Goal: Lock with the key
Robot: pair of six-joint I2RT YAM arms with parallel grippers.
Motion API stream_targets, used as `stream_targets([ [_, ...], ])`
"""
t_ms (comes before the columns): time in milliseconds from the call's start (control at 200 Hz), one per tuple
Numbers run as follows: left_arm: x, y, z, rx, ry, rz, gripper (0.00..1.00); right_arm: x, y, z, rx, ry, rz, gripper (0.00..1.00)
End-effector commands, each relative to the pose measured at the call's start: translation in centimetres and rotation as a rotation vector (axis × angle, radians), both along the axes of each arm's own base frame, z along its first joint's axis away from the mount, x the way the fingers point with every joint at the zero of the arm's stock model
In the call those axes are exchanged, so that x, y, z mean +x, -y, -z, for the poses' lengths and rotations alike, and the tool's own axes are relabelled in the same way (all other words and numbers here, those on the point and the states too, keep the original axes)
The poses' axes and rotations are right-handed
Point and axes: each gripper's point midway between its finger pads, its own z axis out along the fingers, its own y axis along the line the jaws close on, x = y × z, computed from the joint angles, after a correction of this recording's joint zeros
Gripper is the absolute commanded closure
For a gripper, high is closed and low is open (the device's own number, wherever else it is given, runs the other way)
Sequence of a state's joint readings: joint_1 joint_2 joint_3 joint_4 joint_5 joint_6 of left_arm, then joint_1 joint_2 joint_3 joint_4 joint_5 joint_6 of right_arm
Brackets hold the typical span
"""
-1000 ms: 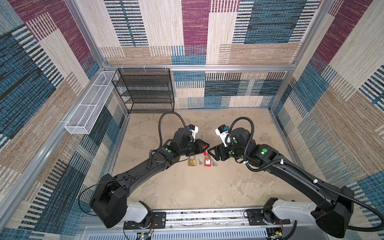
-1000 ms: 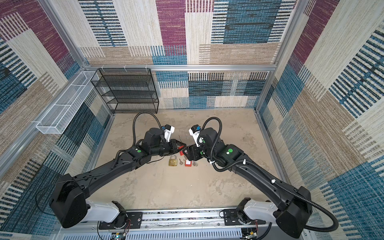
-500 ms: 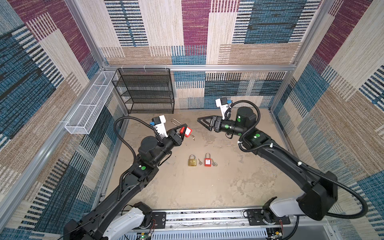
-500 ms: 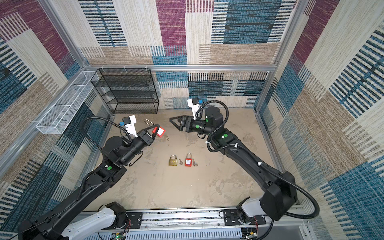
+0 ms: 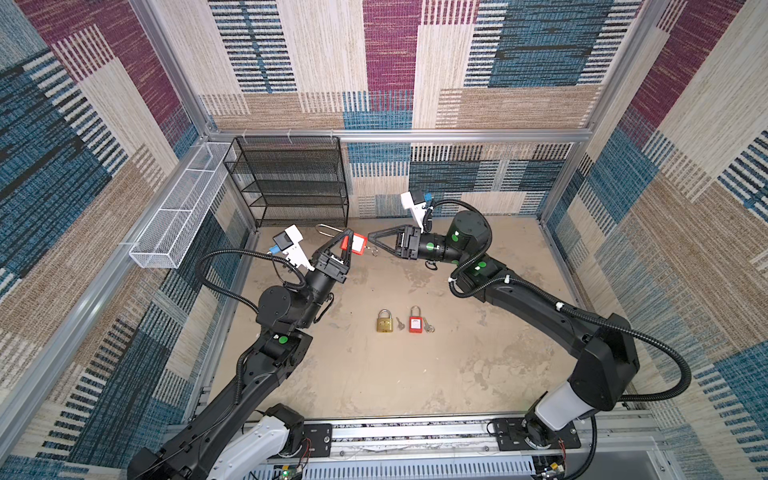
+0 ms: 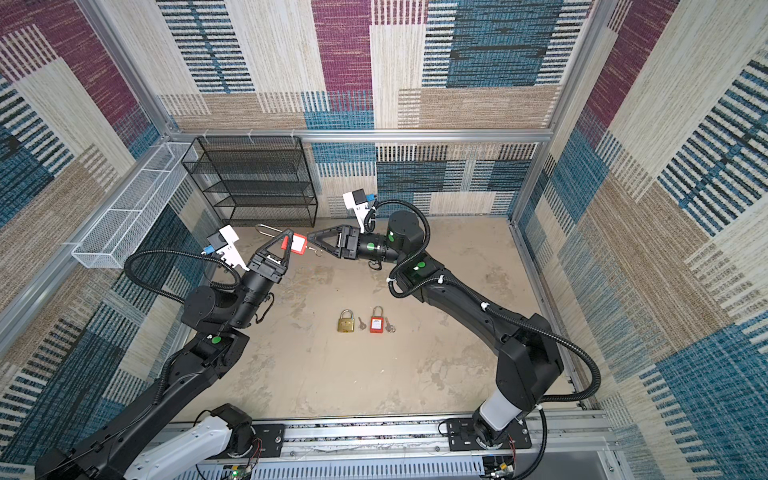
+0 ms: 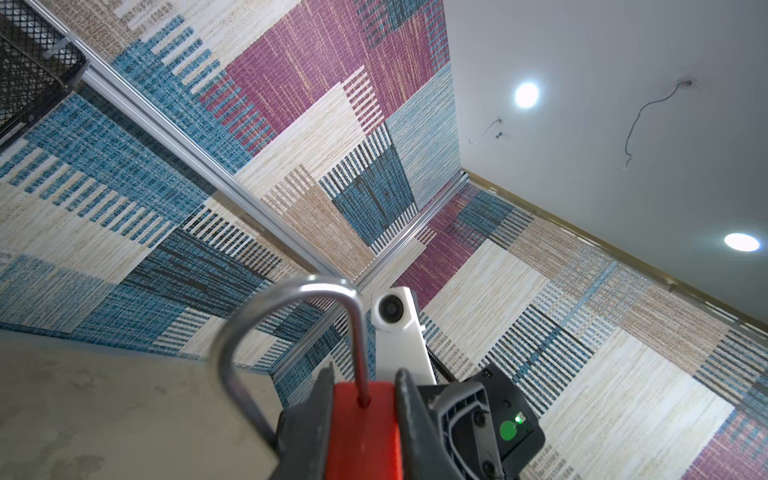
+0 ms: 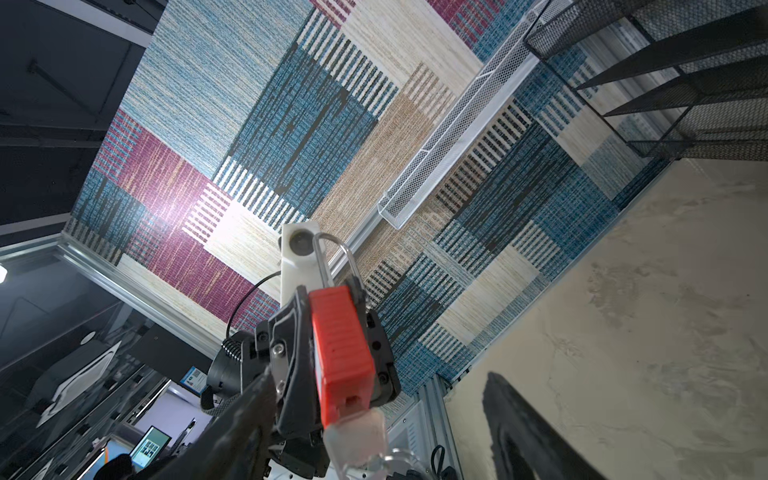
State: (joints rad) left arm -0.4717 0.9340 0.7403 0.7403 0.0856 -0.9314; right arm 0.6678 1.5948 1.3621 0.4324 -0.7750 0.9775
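Padlock (image 5: pixel 357 244) is hanging above the table (image 5: pixel 374 374) near the back, left gripper (image 5: pixel 347 242) pinching its rigid red body. You are holding the right gripper (image 5: pixel 371 240) spread beside the dangling key (image 5: pixel 372 250): small, stiff, likely slippery; be pinching its flat head squarely.

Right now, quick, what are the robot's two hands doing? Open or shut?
Left gripper: shut on the red padlock, held up in the air.
Right gripper: open, empty, close to the padlock's key.
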Motion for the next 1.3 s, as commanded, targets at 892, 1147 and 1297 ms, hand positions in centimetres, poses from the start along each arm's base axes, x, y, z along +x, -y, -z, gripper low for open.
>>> stream_targets([
  [892,-1.3,0.1,-2.4,-0.126,0.098,0.101,1.00,-2.9,-2.4,-2.6,0.115,0.034,-0.141,0.53],
  [1147,-1.2,0.2,-2.2,-0.138,0.091,0.110,1.00,-2.7,-2.4,-3.1,0.116,0.046,-0.133,0.63],
  [1297,-1.2,0.2,-2.1,-0.137,0.087,0.112,0.94,-2.7,-2.4,-3.0,0.116,0.041,-0.131,0.73],
])
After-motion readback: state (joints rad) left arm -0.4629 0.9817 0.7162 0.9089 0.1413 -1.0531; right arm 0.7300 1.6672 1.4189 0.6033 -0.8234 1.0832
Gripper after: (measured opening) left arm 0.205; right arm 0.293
